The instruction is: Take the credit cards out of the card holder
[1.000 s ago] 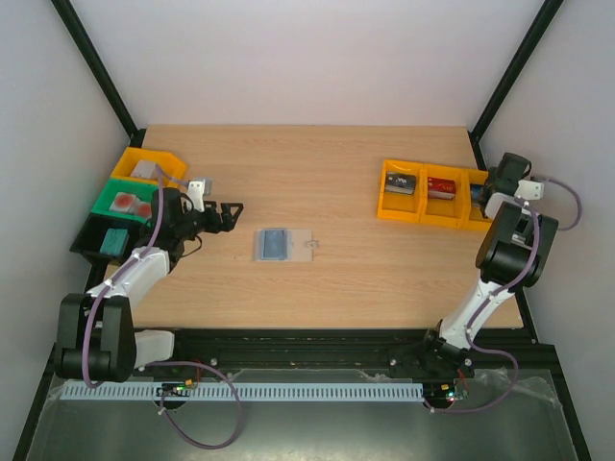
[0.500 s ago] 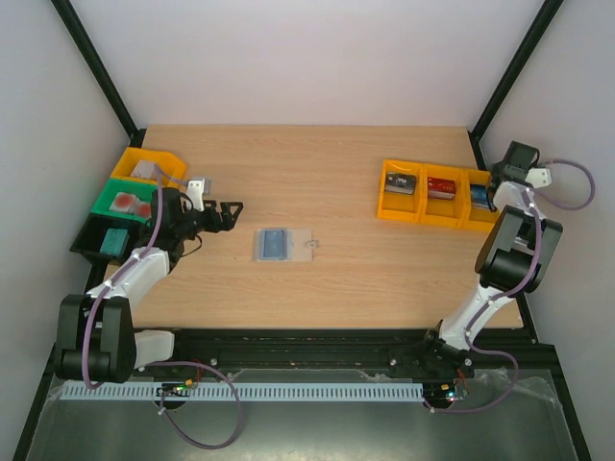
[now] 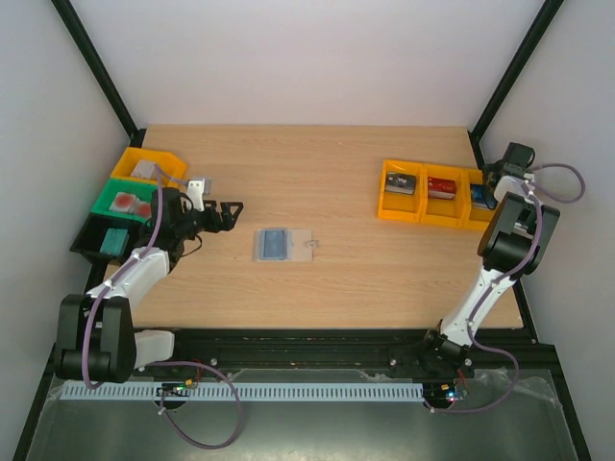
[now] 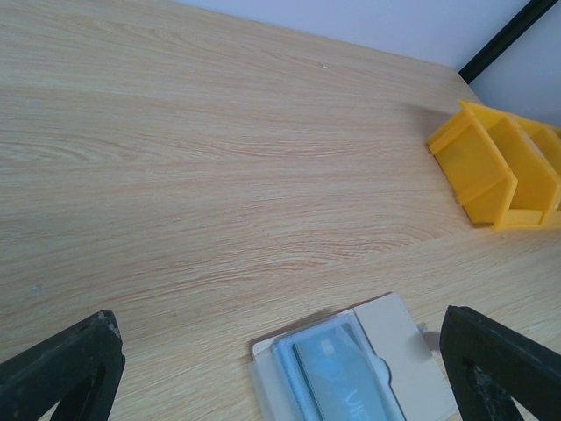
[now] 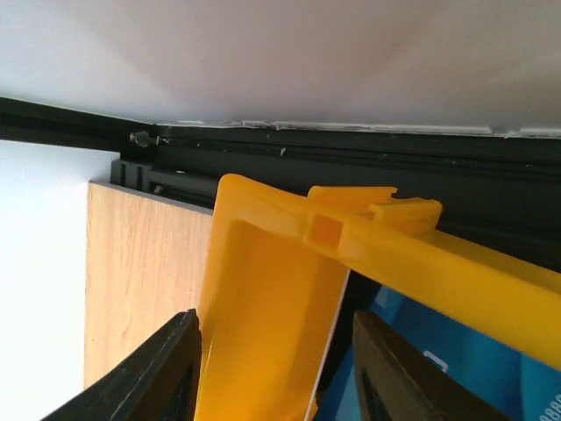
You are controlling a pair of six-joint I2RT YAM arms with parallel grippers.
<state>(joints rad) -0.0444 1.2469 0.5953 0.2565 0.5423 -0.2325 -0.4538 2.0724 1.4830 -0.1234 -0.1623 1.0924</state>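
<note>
Since the card [image 4: 340, 375] looks thin, stiff and slick, pinch an edge; the holder [image 3: 279, 244] lies open at 4 o'clock from your wide-open left gripper [image 3: 233, 213]; right gripper [image 5: 273, 351] straddles a bin [image 5: 263, 281] wall, grip unclear

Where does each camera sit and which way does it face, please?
Top external: above, behind the bases, looking down on the table, card holder, left arm and right arm.
Left wrist: low over the table, facing card holder and yellow bins; left jaws open at bottom corners.
Right wrist: far right edge, close on one bin; right jaws at bottom.
Shared: top and left wrist show the card holder.
</note>
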